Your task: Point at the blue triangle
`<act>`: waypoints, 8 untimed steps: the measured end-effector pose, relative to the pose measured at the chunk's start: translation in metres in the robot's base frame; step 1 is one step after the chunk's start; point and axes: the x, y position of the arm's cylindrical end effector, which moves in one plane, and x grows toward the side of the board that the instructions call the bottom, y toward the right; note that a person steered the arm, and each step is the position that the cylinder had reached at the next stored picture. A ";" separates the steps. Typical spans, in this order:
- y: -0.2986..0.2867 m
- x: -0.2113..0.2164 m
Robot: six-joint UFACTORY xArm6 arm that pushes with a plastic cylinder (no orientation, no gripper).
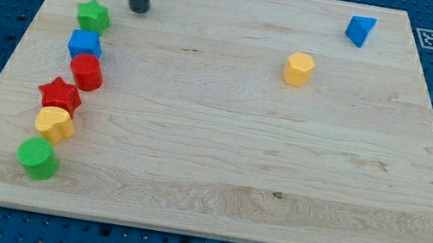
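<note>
The blue triangle [359, 30] lies near the view's top right corner of the wooden board [218, 165]. My tip [139, 10] rests on the board near the view's top left, far to the left of the blue triangle. The tip stands just up and right of the green star [93, 16], apart from it.
A column of blocks runs down the view's left side: green star, blue cube [85, 44], red cylinder [86, 71], red star [59, 96], yellow block [54, 124], green cylinder [38, 158]. A yellow hexagon [299, 68] sits below and left of the blue triangle.
</note>
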 end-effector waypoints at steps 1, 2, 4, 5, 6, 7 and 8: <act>0.044 -0.001; 0.094 -0.001; 0.201 0.023; 0.248 0.051; 0.263 0.052; 0.303 0.067; 0.352 0.060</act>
